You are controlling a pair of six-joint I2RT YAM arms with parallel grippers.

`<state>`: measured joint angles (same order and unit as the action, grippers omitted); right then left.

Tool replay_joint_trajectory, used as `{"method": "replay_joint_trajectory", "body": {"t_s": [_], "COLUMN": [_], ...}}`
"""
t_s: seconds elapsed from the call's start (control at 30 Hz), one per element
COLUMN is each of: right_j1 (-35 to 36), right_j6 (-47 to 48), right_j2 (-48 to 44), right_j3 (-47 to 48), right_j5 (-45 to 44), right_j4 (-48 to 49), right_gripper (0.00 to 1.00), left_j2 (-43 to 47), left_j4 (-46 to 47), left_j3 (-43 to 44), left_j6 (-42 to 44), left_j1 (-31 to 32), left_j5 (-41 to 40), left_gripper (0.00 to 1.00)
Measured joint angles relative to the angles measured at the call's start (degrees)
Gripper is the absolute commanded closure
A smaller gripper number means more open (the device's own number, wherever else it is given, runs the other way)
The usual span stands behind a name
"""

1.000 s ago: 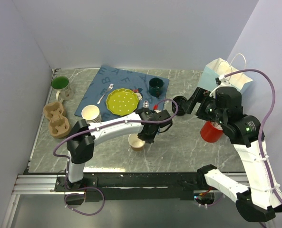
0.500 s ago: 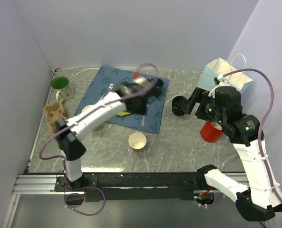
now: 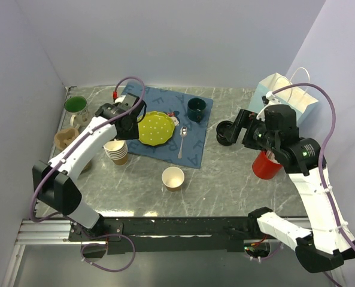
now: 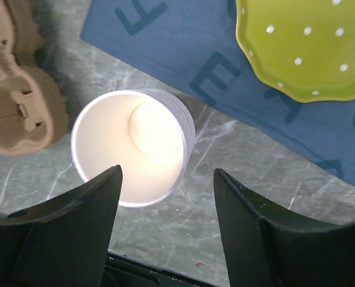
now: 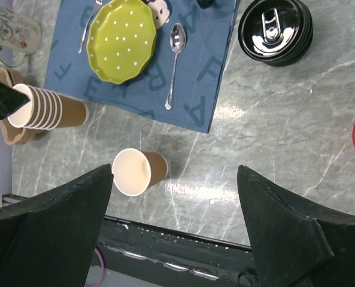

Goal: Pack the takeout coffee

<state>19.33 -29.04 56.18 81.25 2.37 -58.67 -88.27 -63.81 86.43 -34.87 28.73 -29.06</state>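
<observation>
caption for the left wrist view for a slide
Left gripper open above the stack of paper cups, cup carrier beside it, dotted green plate on blue placemat.

Dotted green plate (image 3: 151, 128) on blue placemat (image 3: 165, 98), spoon (image 3: 181, 143) beside it, stacked paper cups (image 3: 115, 149) near cardboard carrier (image 4: 15, 113)

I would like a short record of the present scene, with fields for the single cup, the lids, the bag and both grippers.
single cup: upright on the table, no lid on it
black lids: stacked right of the blue mat, apart from the single cup
paper bag: standing at the far right
cup stack: by the blue mat's left edge, beside the cardboard carrier
left gripper: open, above the cup stack, holding nothing
right gripper: open, in the air, holding nothing
</observation>
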Motion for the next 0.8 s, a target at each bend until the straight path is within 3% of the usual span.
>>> {"method": "replay_joint_trajectory", "body": {"t_s": [0.2, 0.5, 0.8], "right_j1": [0.0, 0.0, 0.0], "right_j6": [0.2, 0.4, 0.3], "right_j2": [1.4, 2.1, 2.2], "right_j3": [0.1, 0.5, 0.5], "right_j5": [0.4, 0.7, 1.0], "right_j4": [0.0, 0.4, 0.8], "right_gripper": [0.08, 0.08, 0.08], "left_j2": [-1.2, -4.3, -3.8], "left_j4": [3.8, 5.6, 2.0], "left_j3": [-5.9, -8.6, -11.5], "left_j6": [1.6, 2.5, 0.7], "left_j1": [-1.4, -3.0, -3.3], "left_j5": [2.8, 3.6, 0.5], "left_gripper": [0.38, 0.62, 0.61]}}
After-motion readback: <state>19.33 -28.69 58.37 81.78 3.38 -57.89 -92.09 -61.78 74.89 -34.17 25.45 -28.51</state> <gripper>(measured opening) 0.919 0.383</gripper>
